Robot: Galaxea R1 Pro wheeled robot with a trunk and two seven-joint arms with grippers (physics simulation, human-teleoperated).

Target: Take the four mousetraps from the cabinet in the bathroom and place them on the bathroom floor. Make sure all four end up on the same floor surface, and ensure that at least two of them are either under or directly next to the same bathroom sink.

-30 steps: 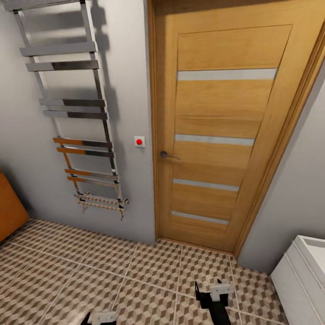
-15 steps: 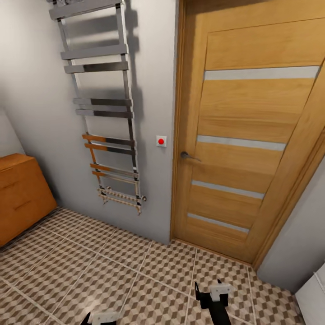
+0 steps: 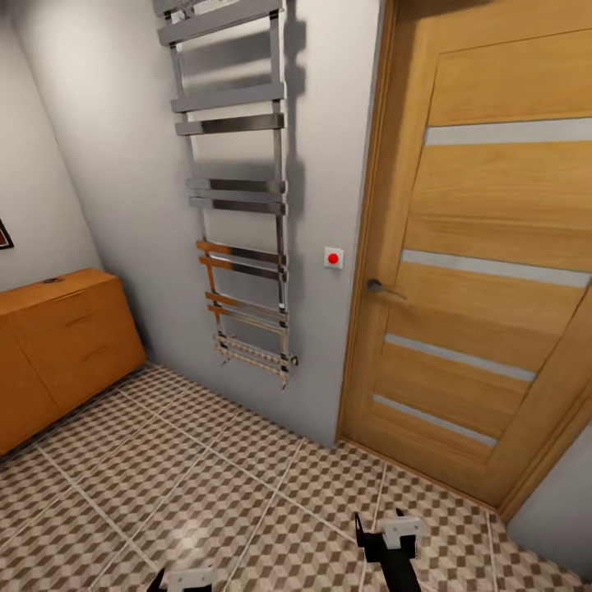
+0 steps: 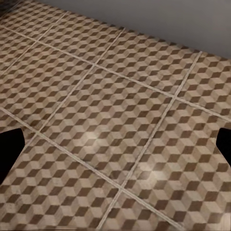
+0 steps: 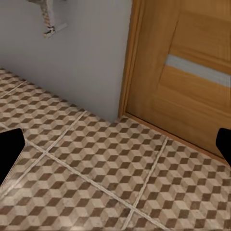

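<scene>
From my head view, nothing of the task looks done: no mousetraps lie on the bathroom floor (image 3: 205,460), and all four are left to fetch. The cabinet (image 3: 62,345) stands ahead of and well to the left of my left gripper (image 3: 187,580), its drawers shut. My right gripper (image 3: 386,530) hangs low before the door (image 3: 485,271), well apart from the cabinet.

My left wrist view looks down on bare tiles (image 4: 110,120); my fingers sit spread at the edges, released, holding nothing.

My right wrist view shows tiles (image 5: 96,168) meeting wall and door (image 5: 187,72); these fingers are also spread and empty
</scene>
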